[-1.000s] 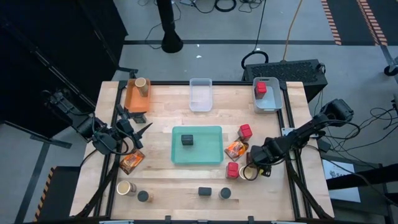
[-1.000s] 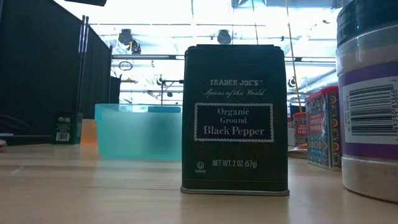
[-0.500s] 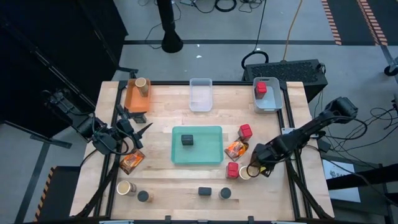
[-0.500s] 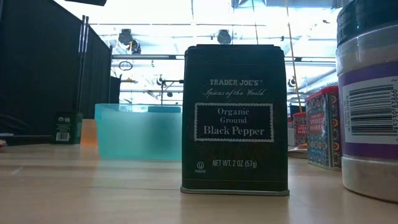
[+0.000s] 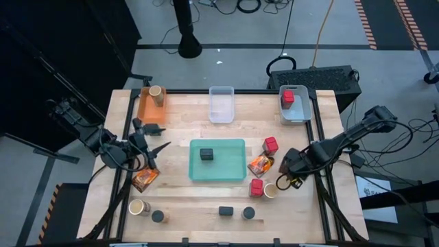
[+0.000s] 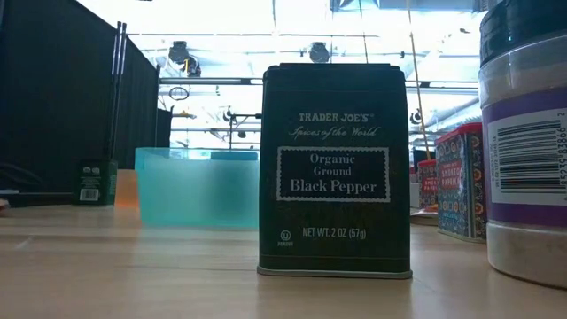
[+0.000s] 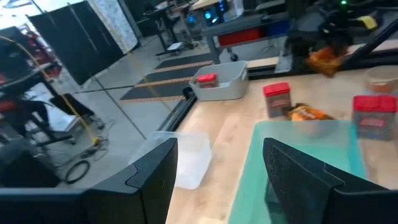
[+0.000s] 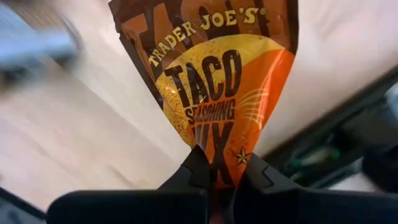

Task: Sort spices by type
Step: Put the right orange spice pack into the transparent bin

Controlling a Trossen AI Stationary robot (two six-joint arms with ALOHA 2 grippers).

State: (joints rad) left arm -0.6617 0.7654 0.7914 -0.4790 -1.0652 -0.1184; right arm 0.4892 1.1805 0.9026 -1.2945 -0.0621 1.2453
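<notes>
The flat teal plastic tray (image 5: 217, 160) sits mid-table on the pale wooden table (image 5: 185, 123) and serves as landmark; a dark grey block (image 5: 206, 155) lies inside it. Left of the tray, the left gripper (image 5: 155, 152) hovers with its fingers parted, empty, above an orange printed flat packet (image 5: 144, 179). Right of the tray, beyond a second orange packet (image 5: 260, 165) and two red cubes (image 5: 271, 145), the right gripper (image 8: 214, 177) is clamped tight on an orange-brown taco seasoning packet (image 8: 214, 81), pinching its lower edge. A tan round jar (image 5: 270, 190) stands just beside that gripper.
</notes>
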